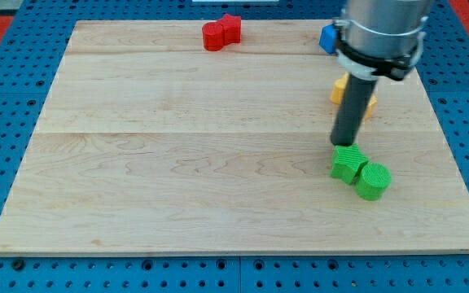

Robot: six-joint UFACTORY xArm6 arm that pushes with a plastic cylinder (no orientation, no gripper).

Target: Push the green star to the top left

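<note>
The green star lies at the view's right, below the middle of the wooden board. A green cylinder touches it at its lower right. My tip stands at the star's upper edge, touching or almost touching it. The dark rod rises from there to the arm's grey body at the view's top right.
A red star and a red cylinder touch each other at the top middle. A blue block shows at the top right, partly behind the arm. Two yellow blocks sit behind the rod.
</note>
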